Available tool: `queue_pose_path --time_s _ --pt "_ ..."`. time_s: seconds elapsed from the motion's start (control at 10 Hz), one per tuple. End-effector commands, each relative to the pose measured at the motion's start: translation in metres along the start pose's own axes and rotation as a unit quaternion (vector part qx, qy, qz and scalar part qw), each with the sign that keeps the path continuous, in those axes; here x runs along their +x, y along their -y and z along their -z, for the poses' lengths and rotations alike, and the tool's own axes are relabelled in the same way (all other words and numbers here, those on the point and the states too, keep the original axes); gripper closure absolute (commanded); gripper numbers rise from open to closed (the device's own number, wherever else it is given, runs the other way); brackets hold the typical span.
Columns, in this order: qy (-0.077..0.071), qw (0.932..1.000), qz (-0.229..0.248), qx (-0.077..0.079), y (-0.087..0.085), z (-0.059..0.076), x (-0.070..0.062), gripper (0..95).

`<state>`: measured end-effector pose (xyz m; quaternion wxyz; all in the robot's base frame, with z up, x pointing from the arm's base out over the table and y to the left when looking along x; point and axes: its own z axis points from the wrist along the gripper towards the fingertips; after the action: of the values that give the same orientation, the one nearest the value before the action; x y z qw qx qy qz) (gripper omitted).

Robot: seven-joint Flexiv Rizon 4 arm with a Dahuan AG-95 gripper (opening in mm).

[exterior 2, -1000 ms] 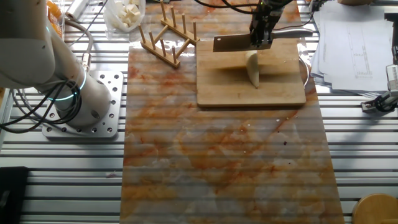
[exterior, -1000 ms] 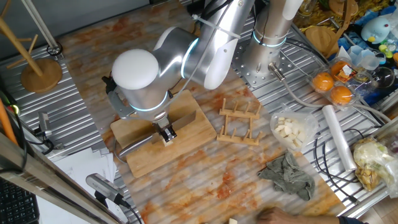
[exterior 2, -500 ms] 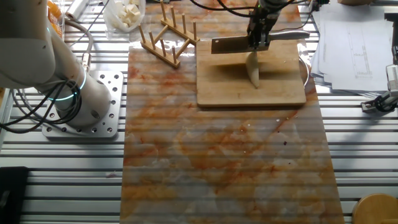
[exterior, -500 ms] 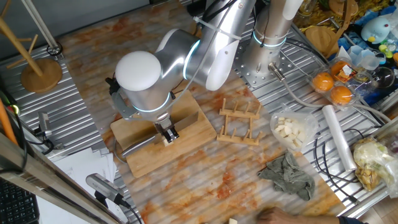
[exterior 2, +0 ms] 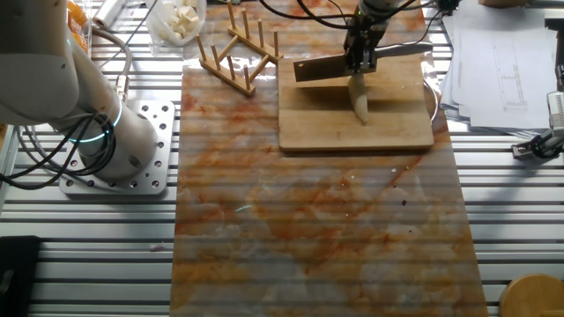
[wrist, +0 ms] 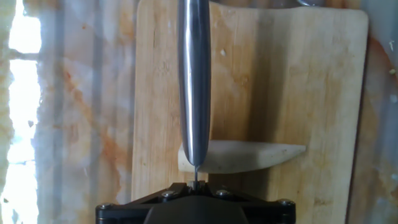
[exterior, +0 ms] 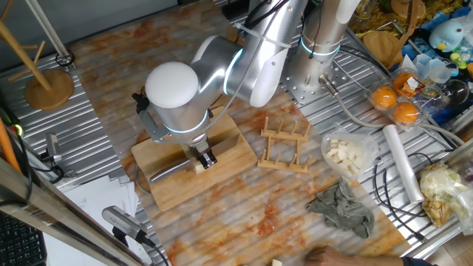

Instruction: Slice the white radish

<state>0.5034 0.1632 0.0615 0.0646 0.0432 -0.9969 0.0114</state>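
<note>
Marbled orange-and-cream table covering (exterior 2: 308, 229), laid over ribbed metal decking, bears a wooden cutting board (exterior 2: 397, 123) near its far end as seen in the other fixed view. Item, task object: white radish (wrist: 249, 157), a pale tapered strip lying flat on the board, blunt end toward the board's left edge in the hand view, pointed end to the right; whole, no slices visible. Item, tool: cleaver (exterior 2: 319, 70), held by its blade in the gripper (exterior: 202, 157), jaws closed on the blade near the handle, blade edge down. Change noted: across the last second the cleaver has come down and shifted, its blade now closer to the board than before, where it earlier sat higher above the radish. Reading: the stroke is at its lowering stage, blade crossing the radish near the blunt end, so a cut appears pending rather than made; the task looks to be at its start. Surroundings: wooden dish rack (exterior: 284, 144) just beside the board; clear bag of pale cubes (exterior: 346, 155); grey rag (exterior: 341, 208); roll of clear film (exterior: 403, 162); oranges (exterior: 395, 103); paper sheets (exterior 2: 502, 53); wooden stand base (exterior: 49, 87).
</note>
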Motion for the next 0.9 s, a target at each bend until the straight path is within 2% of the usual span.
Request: queue_pose_path --time_s 0.1,0.6,0.7,0.9 --pt "-0.002 1.0 0.0 -0.001 -0.003 -0.003 -0.002 95.0" --pt "-0.004 0.9999 0.007 0.007 -0.012 -0.011 -0.008 95.0" --pt "-0.004 0.9999 0.012 0.003 -0.011 -0.009 -0.008 95.0" --pt "-0.005 0.9996 0.026 -0.005 -0.005 0.008 -0.006 95.0"
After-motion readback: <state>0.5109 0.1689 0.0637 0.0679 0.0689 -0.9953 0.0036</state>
